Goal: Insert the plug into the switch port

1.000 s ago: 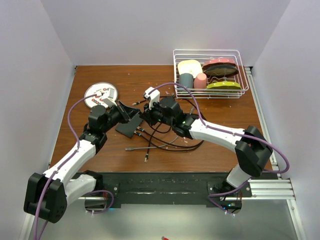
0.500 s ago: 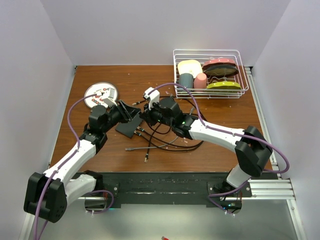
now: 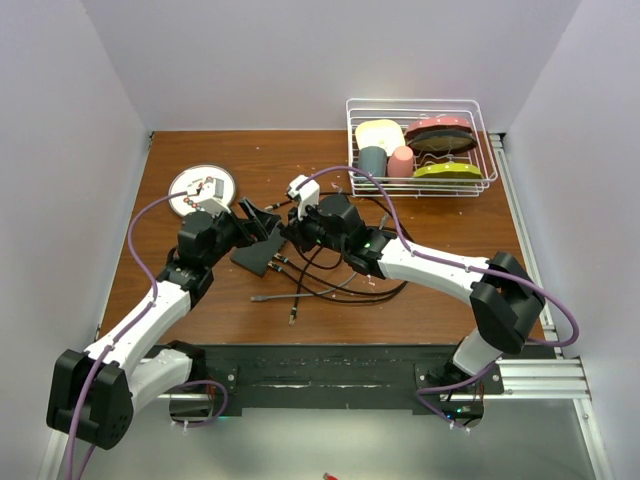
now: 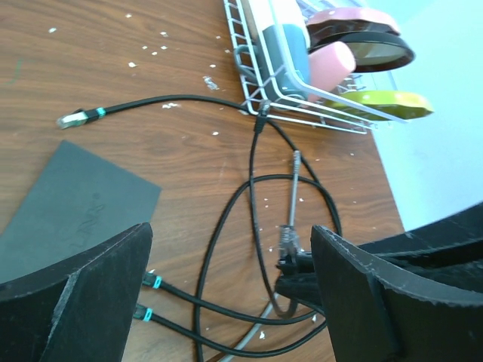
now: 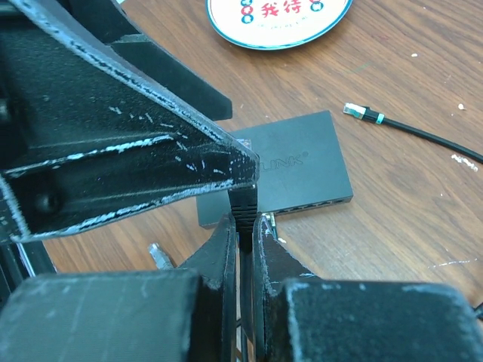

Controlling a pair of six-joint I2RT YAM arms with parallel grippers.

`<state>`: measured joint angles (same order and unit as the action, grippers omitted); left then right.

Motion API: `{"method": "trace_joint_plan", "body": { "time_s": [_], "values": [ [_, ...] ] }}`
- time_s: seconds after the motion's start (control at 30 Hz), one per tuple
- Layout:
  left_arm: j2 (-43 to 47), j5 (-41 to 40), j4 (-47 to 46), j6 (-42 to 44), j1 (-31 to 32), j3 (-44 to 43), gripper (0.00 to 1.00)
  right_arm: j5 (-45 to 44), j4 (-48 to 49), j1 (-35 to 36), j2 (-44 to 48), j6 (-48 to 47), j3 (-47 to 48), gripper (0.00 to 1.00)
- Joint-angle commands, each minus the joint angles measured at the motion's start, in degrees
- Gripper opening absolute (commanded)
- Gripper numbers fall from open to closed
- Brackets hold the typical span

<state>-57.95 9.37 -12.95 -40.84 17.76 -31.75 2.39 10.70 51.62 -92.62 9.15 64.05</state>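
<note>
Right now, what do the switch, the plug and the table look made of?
The switch: probably plastic, perhaps painted metal; matte black, no glare, faint printed lettering.
The plug: likely moulded plastic; dull black, rounded edges.
The table: wood or wood-look laminate; brown grain streaks, slight sheen.

In the right wrist view, at twelve o'clock, a round white plate with a blue rim (image 5: 226, 32) carries red Chinese characters, apparently "我待", with red knot-like marks on either side. The frame's top edge cuts off the print. Just past centre towards three o'clock, a flat matte-black rectangular switch (image 5: 317, 177) bears pale letters ending in "LINK"; the word's start is hidden. In the left wrist view its embossed mark is too faint to read.
</note>
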Motion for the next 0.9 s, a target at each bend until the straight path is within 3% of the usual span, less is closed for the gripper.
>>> {"method": "trace_joint_plan", "body": {
  "time_s": [0.0,0.33,0.57,0.87],
  "values": [
    [0.1,-2.2,1.0,2.1,-0.9,-3.1,0.91,-0.9,-0.8,0.1,1.4,-1.4,0.7,0.00],
    [1.3,-5.3,3.9,8.3,-3.8,-3.8,0.93,-1.3,-1.6,0.0,0.2,-1.5,0.9,0.00],
    [-5.0,2.8,7.7,13.2,-7.1,-7.5,0.95,-2.3,-3.1,0.0,-4.5,-0.7,2.8,0.00],
    [-11.7,2.6,5.8,14.5,-8.4,-7.3,0.95,-1.3,-4.6,-1.3,-11.5,-0.1,5.9,0.00]
  ]
}}
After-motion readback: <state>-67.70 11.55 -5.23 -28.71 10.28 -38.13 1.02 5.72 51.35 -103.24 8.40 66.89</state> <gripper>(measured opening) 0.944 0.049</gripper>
